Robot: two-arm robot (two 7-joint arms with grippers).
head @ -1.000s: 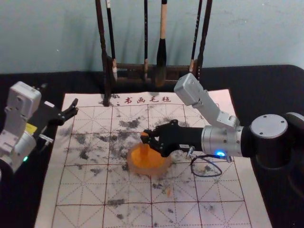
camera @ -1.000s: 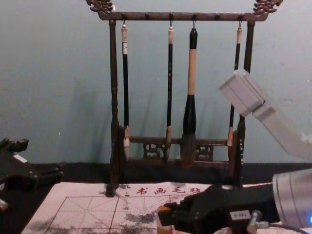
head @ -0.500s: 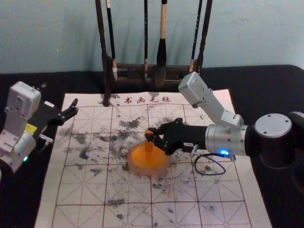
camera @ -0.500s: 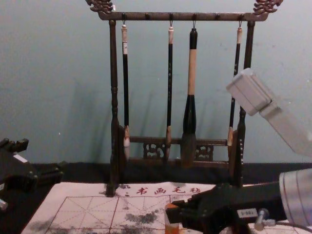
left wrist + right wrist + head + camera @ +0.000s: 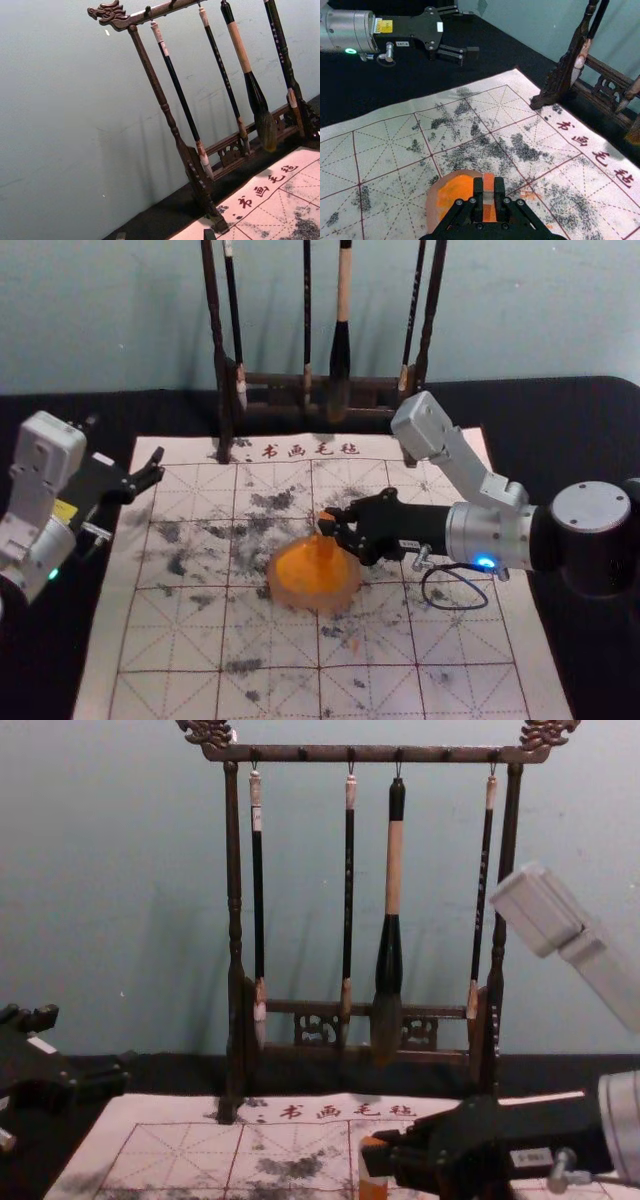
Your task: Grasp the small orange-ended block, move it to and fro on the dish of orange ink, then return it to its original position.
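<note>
The right gripper [image 5: 331,526] and the orange-ended block [image 5: 327,516] have shifted rightward over the dish [image 5: 284,597] of orange ink. The gripper is clamped on the block, upright at the dish's far right part. The left gripper [image 5: 155,467] hangs well left of the dish, its fingers apart.

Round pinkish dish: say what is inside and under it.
Orange ink lies inside, partly hidden by the small orange-ended block. White red-lined cloth shows around the dish; what is underneath is covered.
</note>
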